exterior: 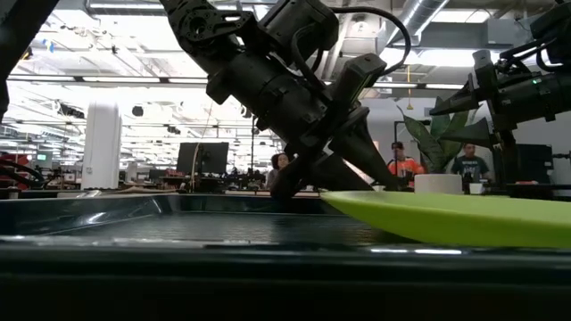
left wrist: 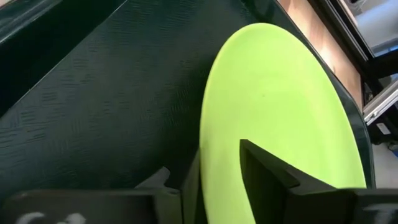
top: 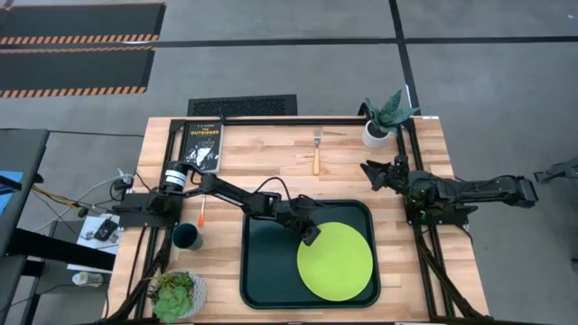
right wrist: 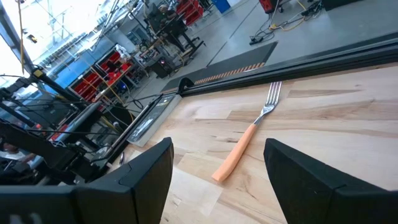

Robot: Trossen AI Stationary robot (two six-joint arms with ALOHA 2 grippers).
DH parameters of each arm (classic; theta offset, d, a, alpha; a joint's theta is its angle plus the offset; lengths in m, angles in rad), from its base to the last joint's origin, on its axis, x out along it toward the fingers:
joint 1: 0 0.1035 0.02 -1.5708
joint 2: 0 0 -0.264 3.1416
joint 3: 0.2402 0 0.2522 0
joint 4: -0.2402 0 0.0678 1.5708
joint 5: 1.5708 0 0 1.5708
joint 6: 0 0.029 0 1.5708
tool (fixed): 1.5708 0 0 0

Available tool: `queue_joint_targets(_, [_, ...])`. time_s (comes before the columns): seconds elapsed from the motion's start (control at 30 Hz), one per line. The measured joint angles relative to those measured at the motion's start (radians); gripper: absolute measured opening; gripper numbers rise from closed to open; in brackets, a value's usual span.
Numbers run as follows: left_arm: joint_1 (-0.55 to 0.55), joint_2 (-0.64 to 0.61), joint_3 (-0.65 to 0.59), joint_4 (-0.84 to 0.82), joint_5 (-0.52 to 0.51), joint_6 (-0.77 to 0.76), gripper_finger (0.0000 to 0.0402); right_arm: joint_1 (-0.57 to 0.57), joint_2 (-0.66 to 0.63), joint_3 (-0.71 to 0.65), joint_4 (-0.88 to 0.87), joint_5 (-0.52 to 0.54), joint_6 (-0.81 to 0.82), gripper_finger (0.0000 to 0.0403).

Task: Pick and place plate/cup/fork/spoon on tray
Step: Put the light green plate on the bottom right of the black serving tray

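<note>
The lime-green plate (top: pixel 339 264) lies over the right part of the dark green tray (top: pixel 266 271). My left gripper (top: pixel 310 236) is partly open at the plate's rim on the side toward the table's far left. The teal cup (top: pixel 187 237) stands on the table left of the tray. The red-orange-handled spoon (top: pixel 202 213) lies just beyond the cup. The fork (top: pixel 317 153) lies on the wood beyond the tray and also shows in the right wrist view (right wrist: pixel 249 140). My right gripper (top: pixel 372 173) is open and empty, right of the fork. My left gripper has the plate's rim (left wrist: pixel 208 155) between its two fingers. One finger (left wrist: pixel 267 177) is on the plate's top face and the other (left wrist: pixel 186 186) is under it. The fingers slant down from the table's left and far side. Whether the plate rests on the tray floor I cannot tell.
A black book (top: pixel 200 144) lies at the far left of the table. A white pot with a plant (top: pixel 384 122) stands at the far right corner. A succulent in a pot (top: pixel 178 293) stands at the near left. People show in the room behind (exterior: pixel 406 165).
</note>
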Motion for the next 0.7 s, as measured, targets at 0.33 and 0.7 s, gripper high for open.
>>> queue_joint_targets(0.33, [0.0, 0.0, 0.0, 0.034, -0.001, -0.004, 0.0122, 0.0, 0.0, 0.0, 0.0, 0.0, -0.001, 0.0276])
queue_joint_targets(0.7, [0.0, 0.0, 0.005, 0.073, -0.007, 0.0, 0.0122, 0.0, 0.0, 0.0, 0.0, 0.0, -0.001, 0.0276])
